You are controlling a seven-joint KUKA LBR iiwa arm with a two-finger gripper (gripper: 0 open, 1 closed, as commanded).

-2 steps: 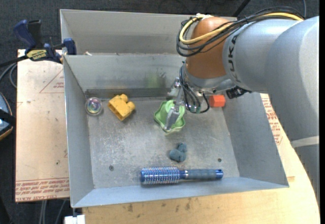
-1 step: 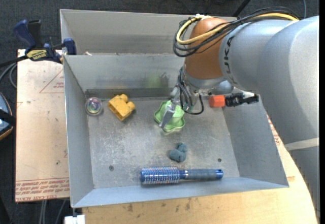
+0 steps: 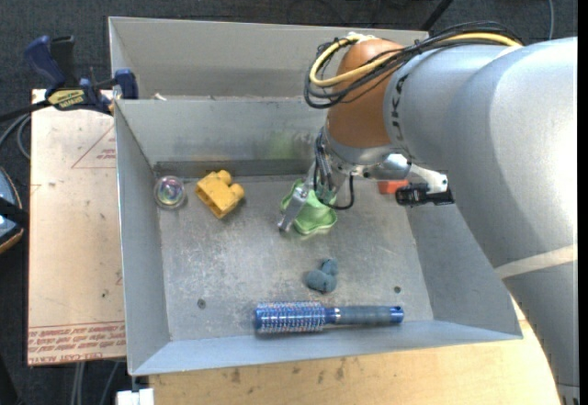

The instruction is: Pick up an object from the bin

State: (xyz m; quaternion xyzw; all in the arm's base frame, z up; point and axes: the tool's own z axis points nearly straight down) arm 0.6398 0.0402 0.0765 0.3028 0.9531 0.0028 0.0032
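Grey metal bin, arm entering from the right of the frame. End effector low at centre of the bin near the back wall, directly over a pale green plastic piece; looks to be in contact with its top. Open or closed: cannot tell, the wrist hides it. Left of it, apart: yellow block, then clear ball. Below the green piece: small dark grey lump. Along the lower edge: blue hairbrush, lying flat.
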